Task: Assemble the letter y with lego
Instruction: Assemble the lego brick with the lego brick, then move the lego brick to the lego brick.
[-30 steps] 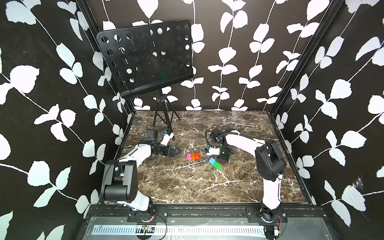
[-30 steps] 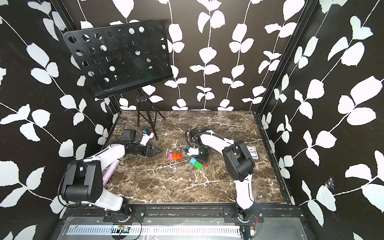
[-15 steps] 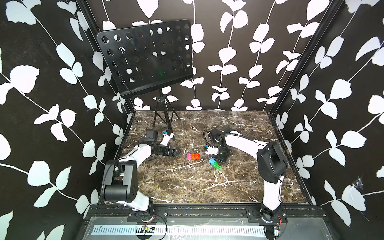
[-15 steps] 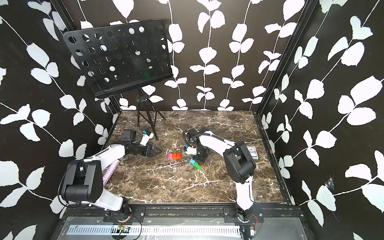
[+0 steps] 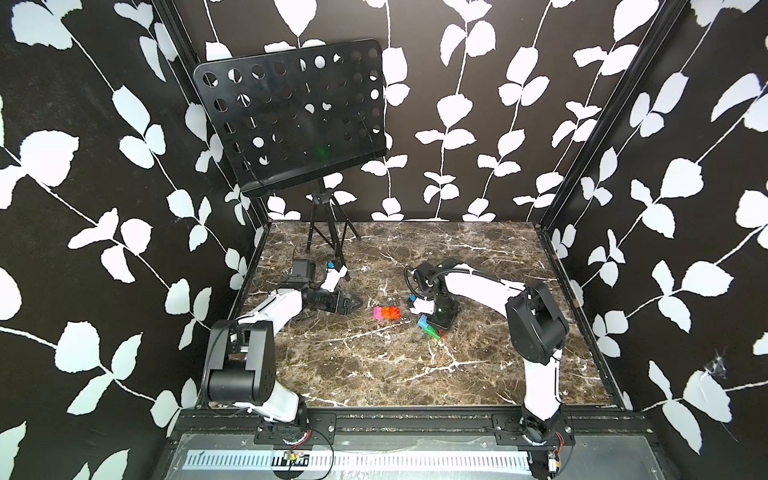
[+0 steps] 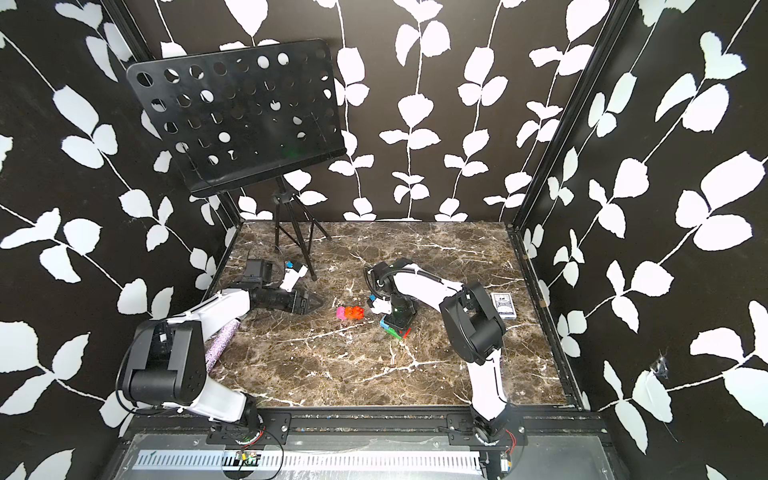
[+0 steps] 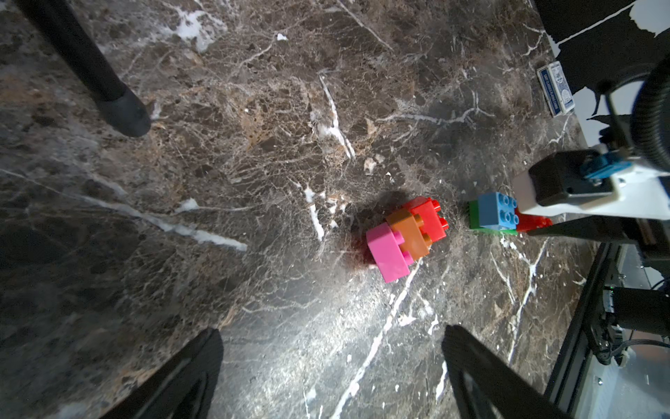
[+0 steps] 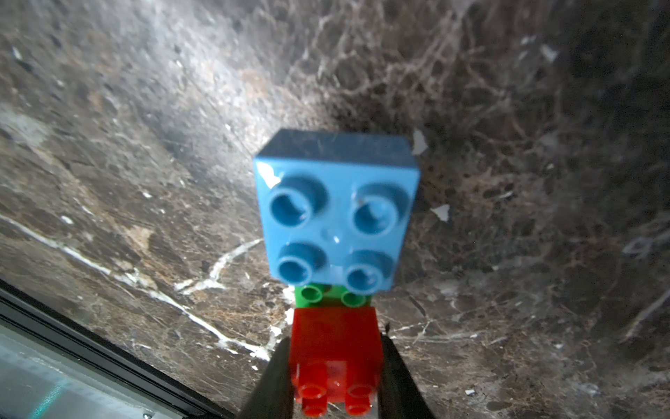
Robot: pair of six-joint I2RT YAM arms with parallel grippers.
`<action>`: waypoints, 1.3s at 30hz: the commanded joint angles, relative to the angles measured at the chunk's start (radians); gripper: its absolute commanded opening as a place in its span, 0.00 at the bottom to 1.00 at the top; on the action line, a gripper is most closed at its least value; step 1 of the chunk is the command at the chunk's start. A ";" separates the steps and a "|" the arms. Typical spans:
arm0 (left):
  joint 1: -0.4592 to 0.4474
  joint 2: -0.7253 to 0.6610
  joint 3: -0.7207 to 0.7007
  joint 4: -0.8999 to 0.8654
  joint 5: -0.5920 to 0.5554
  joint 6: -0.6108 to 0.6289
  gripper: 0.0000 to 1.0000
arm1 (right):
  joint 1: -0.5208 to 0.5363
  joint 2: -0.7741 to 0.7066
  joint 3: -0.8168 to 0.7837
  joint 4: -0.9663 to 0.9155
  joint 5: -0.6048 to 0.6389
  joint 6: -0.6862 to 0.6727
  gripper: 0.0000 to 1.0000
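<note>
Top views, both: right gripper (image 5: 440,325) points down, its jaws clamped on the fork (image 5: 429,326), a blue-green-red cluster directly under the hand. Stem (image 5: 387,312), a pink-orange-red row, lies loose on the table (image 5: 374,374) between the two hands, near the right one. Left gripper (image 5: 353,305) lies low, tips aimed at the stem, apart from it.

Left wrist: left jaws stand wide apart, empty. Stem lies ahead of them, well clear of both fingers (image 7: 188,370), on its side, studs towards the fork. Just beyond it the green bar (image 7: 475,217) appears to rest on the table, with the blue brick (image 7: 496,210) on top.

Right wrist: jaws press on opposite sides of the red brick (image 8: 335,333), the piece nearest the hand. Green bar runs out from under it; blue brick sits at the far end, outside the grip.

Findings, as judgement:
- Grip is on one end brick only. Lifting or pressing may peel the red brick off the bar, or let the far end sag.
- Stem is unheld. Pushing the fork against it would likely slide or roll it away unless the left hand closes on it first.
- Stem studs point sideways, so a tilted approach may jam the joint.
</note>
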 commanded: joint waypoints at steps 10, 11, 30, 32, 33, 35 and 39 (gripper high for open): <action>0.006 -0.023 -0.013 0.007 0.014 0.000 0.97 | 0.023 0.103 -0.022 -0.045 0.076 0.088 0.17; 0.004 -0.022 -0.012 0.008 0.015 0.001 0.97 | 0.024 0.113 -0.018 -0.045 0.068 0.095 0.17; 0.005 -0.026 -0.018 0.009 0.019 0.001 0.97 | -0.061 0.091 -0.069 -0.009 0.072 0.246 0.13; 0.004 -0.026 -0.020 0.010 0.018 0.001 0.97 | -0.064 0.095 -0.057 -0.005 0.082 0.249 0.13; 0.004 -0.028 -0.020 0.012 0.019 0.003 0.97 | -0.064 0.103 -0.050 -0.004 0.079 0.246 0.13; 0.004 -0.028 -0.020 0.014 0.018 0.004 0.97 | -0.064 0.122 -0.045 0.008 0.073 0.251 0.13; 0.004 -0.028 -0.023 0.014 0.018 -0.001 0.96 | -0.082 0.154 -0.057 0.055 0.041 0.275 0.13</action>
